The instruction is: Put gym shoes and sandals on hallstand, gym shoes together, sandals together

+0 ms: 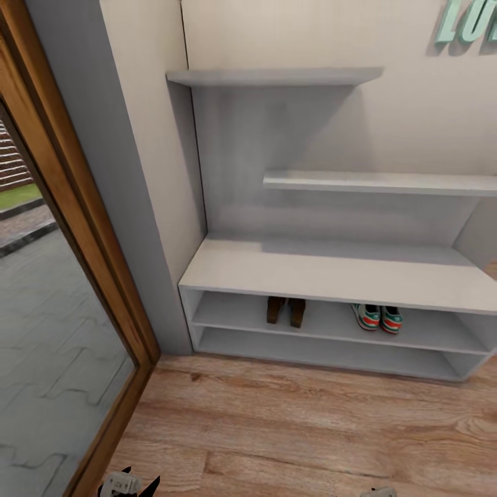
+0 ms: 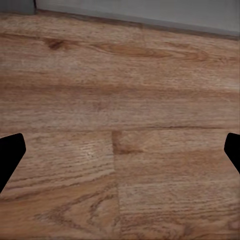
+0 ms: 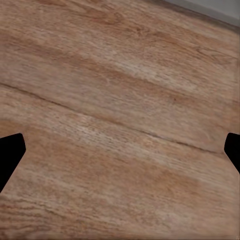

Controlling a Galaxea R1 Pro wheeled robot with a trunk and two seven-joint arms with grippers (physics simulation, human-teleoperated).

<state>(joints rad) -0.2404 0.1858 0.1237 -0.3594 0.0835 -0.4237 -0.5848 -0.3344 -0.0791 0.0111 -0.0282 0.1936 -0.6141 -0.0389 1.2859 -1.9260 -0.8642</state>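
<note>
Shoes on the rack: your two sandals (image 1: 286,310) stand side by side on the upper open shelf of the shoe rack (image 1: 331,273), and the two gym shoes (image 1: 378,318) sit together further along the same shelf, well apart from the sandals. Nothing is lying on the corridor floor (image 1: 310,428) in front of the rack. Your left gripper (image 2: 120,150) and right gripper (image 3: 120,150) both hang over bare planks with fingers spread wide and nothing between them. From here the main risk is reaching back in: a stray arm could nudge one shoe away from its partner, or knock it off the shelf edge onto the floor.
</note>
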